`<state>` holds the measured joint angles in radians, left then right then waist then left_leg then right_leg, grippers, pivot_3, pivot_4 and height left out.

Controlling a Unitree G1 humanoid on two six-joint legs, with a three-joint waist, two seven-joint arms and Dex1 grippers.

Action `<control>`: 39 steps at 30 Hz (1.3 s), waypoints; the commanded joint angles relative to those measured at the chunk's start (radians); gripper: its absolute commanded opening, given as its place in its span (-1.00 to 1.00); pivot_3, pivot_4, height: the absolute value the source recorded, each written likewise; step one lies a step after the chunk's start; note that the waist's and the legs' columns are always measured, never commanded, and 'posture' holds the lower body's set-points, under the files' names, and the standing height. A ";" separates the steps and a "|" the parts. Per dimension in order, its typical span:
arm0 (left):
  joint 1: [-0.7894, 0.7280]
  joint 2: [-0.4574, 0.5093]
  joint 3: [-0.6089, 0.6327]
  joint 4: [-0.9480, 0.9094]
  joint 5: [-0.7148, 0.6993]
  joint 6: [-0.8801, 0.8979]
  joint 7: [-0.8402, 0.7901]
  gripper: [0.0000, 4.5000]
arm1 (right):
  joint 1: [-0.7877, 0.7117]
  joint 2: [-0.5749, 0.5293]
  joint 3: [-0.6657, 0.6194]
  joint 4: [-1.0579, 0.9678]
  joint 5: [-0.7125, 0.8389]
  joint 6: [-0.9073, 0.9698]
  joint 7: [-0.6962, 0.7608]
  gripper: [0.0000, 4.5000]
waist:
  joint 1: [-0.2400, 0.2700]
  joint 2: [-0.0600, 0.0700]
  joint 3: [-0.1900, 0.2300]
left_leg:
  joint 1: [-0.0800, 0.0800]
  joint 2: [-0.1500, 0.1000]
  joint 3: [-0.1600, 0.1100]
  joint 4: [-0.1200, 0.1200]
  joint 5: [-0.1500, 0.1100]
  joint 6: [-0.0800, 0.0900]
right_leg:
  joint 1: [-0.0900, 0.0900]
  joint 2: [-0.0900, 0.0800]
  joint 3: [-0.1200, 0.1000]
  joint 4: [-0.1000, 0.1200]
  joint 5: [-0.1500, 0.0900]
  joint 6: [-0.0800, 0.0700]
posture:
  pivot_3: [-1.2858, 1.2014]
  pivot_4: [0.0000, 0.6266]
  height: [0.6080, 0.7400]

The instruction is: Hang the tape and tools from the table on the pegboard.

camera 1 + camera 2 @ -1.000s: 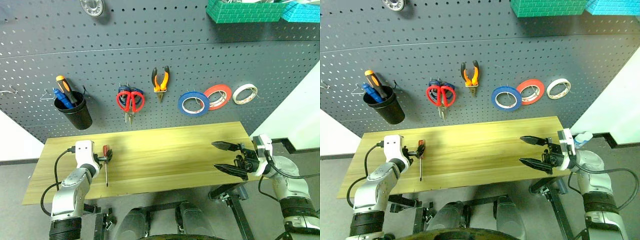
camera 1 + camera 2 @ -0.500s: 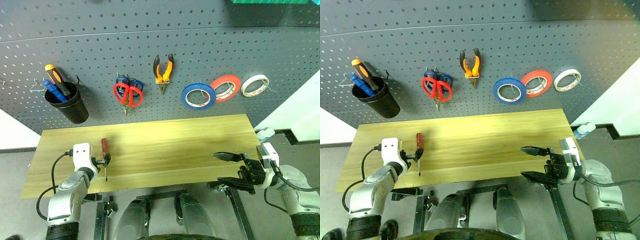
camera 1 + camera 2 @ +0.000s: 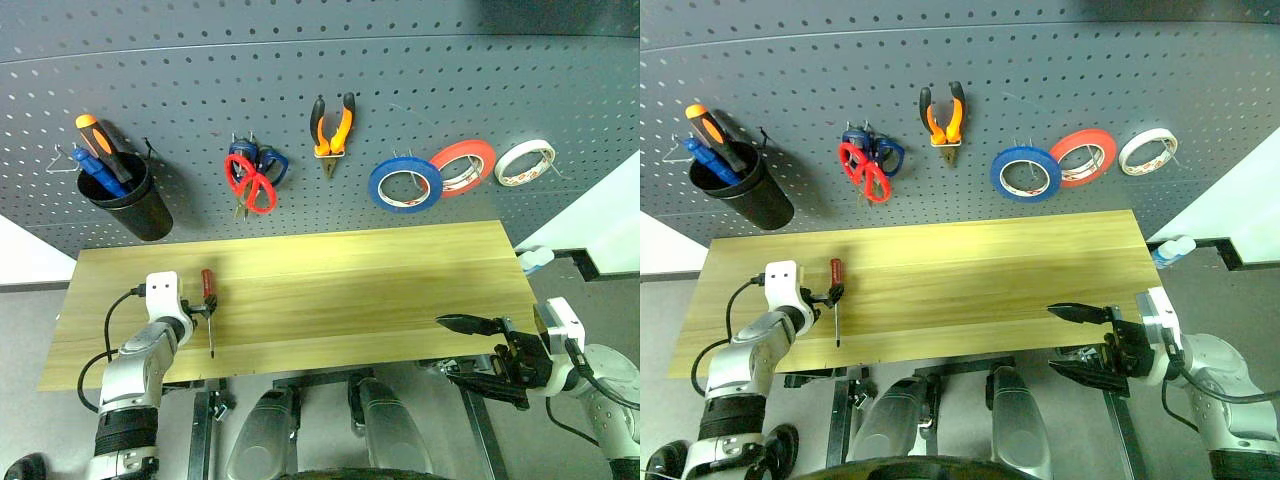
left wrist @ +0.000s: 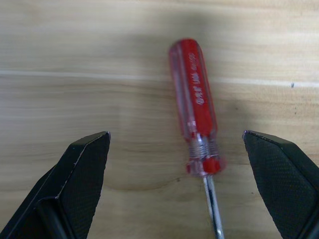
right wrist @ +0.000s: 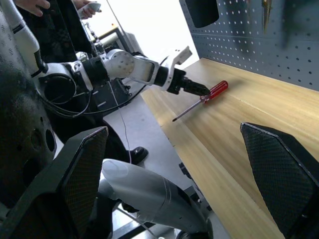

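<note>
Nearest the robot, the right gripper (image 3: 480, 349) is held with its jaws spread wide and empty, just off the near right edge of the table (image 3: 400, 290), seemingly kept clear of the work. On the left, the left gripper (image 3: 204, 312) is also spread open, with nothing between its fingers, and is set against the small red-handled screwdriver (image 4: 197, 107), which lies flat on the wood near the table's left end. In the left wrist view the handle sits in the gap between the two fingers, untouched, so the hand is judged to be lined up for a grasp on the handle. The screwdriver's long axis runs roughly front to back across the table: the handle points toward the pegboard (image 3: 420, 80), the shaft toward the near edge. Farther back, the red-handled scissors (image 3: 250, 185), the pliers (image 3: 332, 128) and the dark blue roll of tape (image 3: 405, 186) already hang on hooks, so the screwdriver is judged the last item left.
</note>
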<state>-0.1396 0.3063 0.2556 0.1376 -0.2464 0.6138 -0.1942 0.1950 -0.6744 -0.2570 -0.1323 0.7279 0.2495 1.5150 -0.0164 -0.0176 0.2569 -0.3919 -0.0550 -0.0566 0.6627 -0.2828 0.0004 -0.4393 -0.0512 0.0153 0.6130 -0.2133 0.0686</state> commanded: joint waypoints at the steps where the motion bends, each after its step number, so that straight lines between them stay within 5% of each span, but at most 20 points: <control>1: -0.020 0.009 -0.003 0.028 0.016 -0.022 0.004 0.98 | 0.015 -0.008 -0.023 -0.044 0.024 0.003 -0.014 1.00 | -0.001 0.000 0.002 | 0.000 0.000 0.000 0.000 0.000 0.000 | 0.000 0.000 0.000 0.000 0.000 0.000 | -0.08 -0.07 0.94; 4: -0.033 0.012 -0.009 0.059 0.029 -0.015 0.015 0.98 | 0.019 -0.008 -0.026 -0.049 0.027 0.006 -0.024 1.00 | -0.003 0.000 0.007 | 0.000 0.000 0.000 0.000 0.000 0.000 | 0.000 0.000 0.000 0.000 -0.001 -0.001 | -0.08 -0.06 0.94; 7: -0.040 0.022 -0.012 0.084 0.056 -0.011 0.038 0.73 | 0.022 -0.010 -0.032 -0.054 0.031 0.007 -0.029 1.00 | -0.003 0.000 0.012 | 0.000 0.000 0.000 0.000 0.000 0.000 | 0.000 0.000 0.000 0.000 -0.002 -0.003 | -0.09 -0.06 0.94; 16: -0.040 0.016 -0.035 0.096 0.063 0.043 0.034 -0.63 | 0.019 -0.014 -0.025 -0.059 0.030 0.000 -0.038 1.00 | -0.003 0.001 0.014 | 0.000 0.000 0.000 0.000 0.000 0.000 | 0.000 -0.001 0.000 0.000 -0.001 -0.002 | -0.09 -0.06 0.94; 39: 0.066 0.010 -0.129 -0.076 0.138 -0.084 0.014 -0.64 | -0.121 0.042 0.017 0.101 0.008 -0.050 -0.012 1.00 | 0.000 0.002 0.012 | 0.000 0.000 0.001 0.000 0.000 0.000 | 0.000 0.000 -0.001 0.000 0.000 0.001 | -0.06 -0.36 0.94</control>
<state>-0.0810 0.3057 0.1321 0.1090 -0.1287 0.5726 -0.1754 0.0800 -0.6417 -0.2367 -0.0368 0.7215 0.2109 1.4877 -0.0169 -0.0159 0.2691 -0.3921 -0.0554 -0.0560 0.6623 -0.2828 0.0001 -0.4398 -0.0515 0.0147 0.6130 -0.2128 0.0692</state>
